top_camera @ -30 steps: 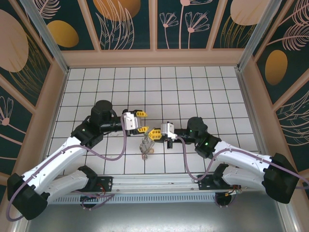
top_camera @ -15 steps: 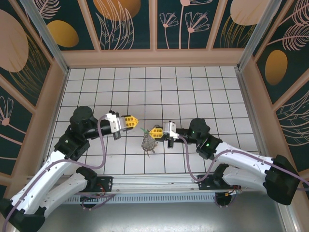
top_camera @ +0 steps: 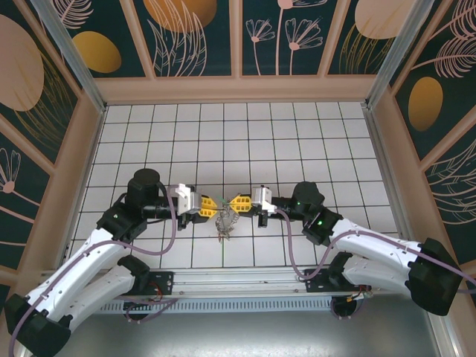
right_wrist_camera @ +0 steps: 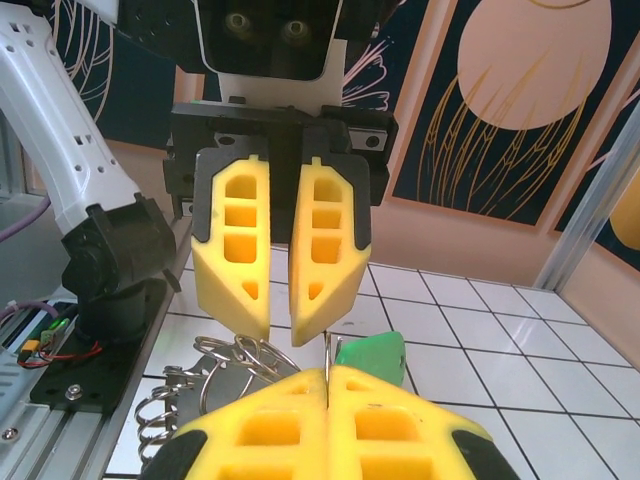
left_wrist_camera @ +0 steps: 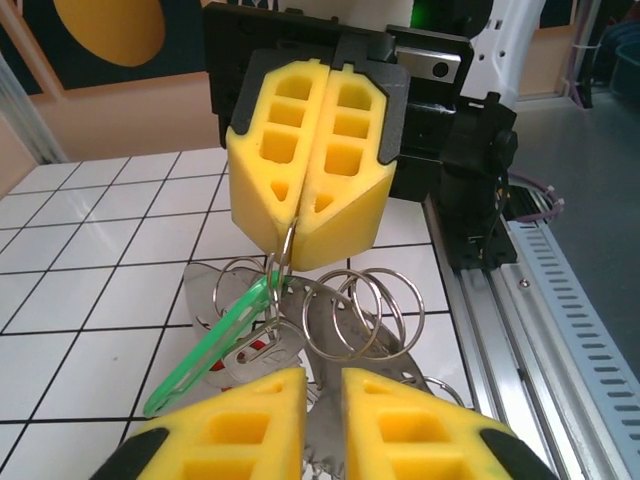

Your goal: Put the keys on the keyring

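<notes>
Right gripper (top_camera: pixel 239 202) clamped on the keyring (left_wrist_camera: pixel 284 243); left gripper (top_camera: pixel 210 206) narrowly parted, facing it, just beside; keys (top_camera: pixel 225 222) bunched below between both.

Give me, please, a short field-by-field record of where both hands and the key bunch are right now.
right hand: shut on a thin wire of the keyring
left hand: slightly open, facing the right hand, tips close together
keys: bunched below the gap between the two hands
green tag: in the bunch, beside the split rings
surface: white tiled table
</notes>
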